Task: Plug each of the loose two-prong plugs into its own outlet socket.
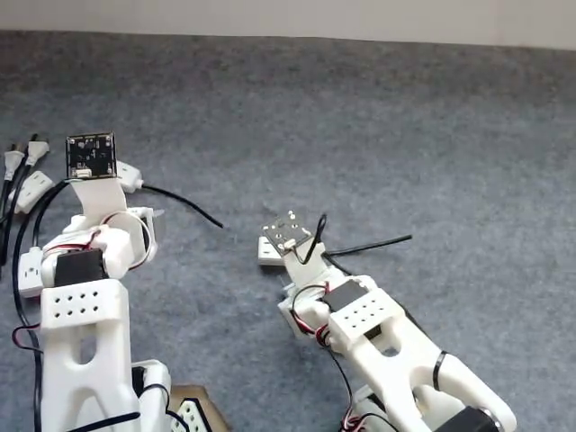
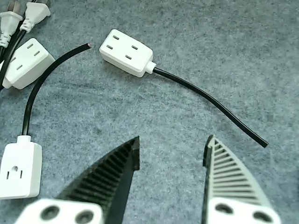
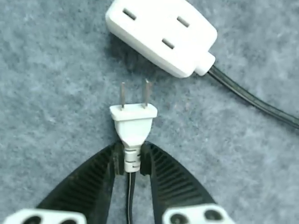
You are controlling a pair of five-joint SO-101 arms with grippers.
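The two-prong plug (image 3: 133,122) sat low over the grey desk (image 3: 46,70), clamped at its strain-relief neck between the right arm's fingers (image 3: 100,170). Its prongs pointed at a white outlet block (image 3: 161,35) just beyond, not touching it. That rear grip likely kept the prongs clear for insertion. The left arm's fingers (image 2: 112,172) stood spread and empty near a second outlet block (image 2: 126,52), perhaps to steady it.

Table cover (image 1: 432,135): grey, fuzzy, carpet-like, spread over the whole table.
Far band (image 1: 360,16): pale, plain, beyond the table's far edge.
Brown piece (image 1: 200,393): flat, tan, at the table's near edge, left of the middle.
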